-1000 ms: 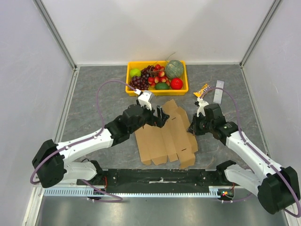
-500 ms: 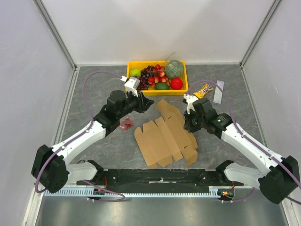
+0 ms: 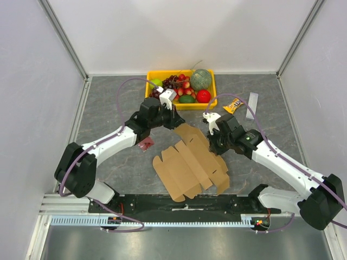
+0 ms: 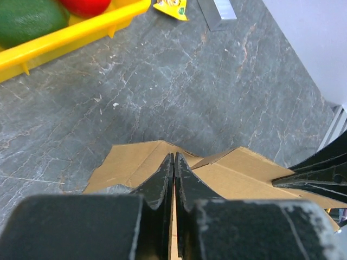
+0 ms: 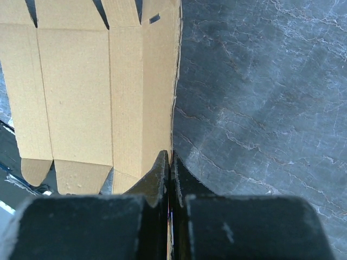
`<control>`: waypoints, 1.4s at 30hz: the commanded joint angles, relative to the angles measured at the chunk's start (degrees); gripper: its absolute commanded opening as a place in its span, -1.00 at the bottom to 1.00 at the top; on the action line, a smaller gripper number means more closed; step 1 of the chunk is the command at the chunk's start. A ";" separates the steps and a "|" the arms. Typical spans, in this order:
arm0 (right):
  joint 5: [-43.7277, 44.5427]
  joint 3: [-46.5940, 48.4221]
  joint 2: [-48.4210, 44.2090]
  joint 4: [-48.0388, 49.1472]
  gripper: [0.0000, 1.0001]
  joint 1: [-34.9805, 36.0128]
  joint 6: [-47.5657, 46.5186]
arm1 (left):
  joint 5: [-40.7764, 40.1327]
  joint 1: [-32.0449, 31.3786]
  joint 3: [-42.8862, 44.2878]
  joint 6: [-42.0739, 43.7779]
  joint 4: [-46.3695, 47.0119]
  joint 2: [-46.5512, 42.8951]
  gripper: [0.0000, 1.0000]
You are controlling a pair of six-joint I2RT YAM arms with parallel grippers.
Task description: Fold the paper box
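Your left hand (image 3: 176,121), spread wide over the paper box (image 3: 190,165) 1 second ago, has pulled back and now pinches shut at the box's far corner. Your right hand (image 3: 213,144) has twisted at the wrist, turning the sheet with it. The dark-red packet (image 3: 145,143), earlier hidden by your left arm, has come into view.

The top external camera looks down from above and behind the arm bases, taking in the whole table (image 3: 103,103), with the yellow tray (image 3: 210,104) at its far side and the paper box (image 3: 190,162) mid-table. Each wrist camera sits close, sighting along its own fingers: the view over the left gripper (image 4: 173,162) faces the tray's near wall across bare table, while the view over the right gripper (image 5: 169,160) looks steeply down. All three share the box.
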 commanded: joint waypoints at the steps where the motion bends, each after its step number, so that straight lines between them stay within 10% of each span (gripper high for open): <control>1: -2.10 2.94 -0.55 0.08 -1.00 0.23 -2.38 | 5.44 0.05 3.07 3.56 0.49 1.60 -0.78; 7: -6.76 4.34 -0.02 0.17 -1.00 0.32 -4.75 | 7.37 0.48 1.75 10.15 1.37 -0.77 -0.46; 42: -3.77 6.63 1.92 1.04 -1.00 0.41 -2.47 | 19.60 -1.80 -4.66 9.98 4.27 -4.55 -0.52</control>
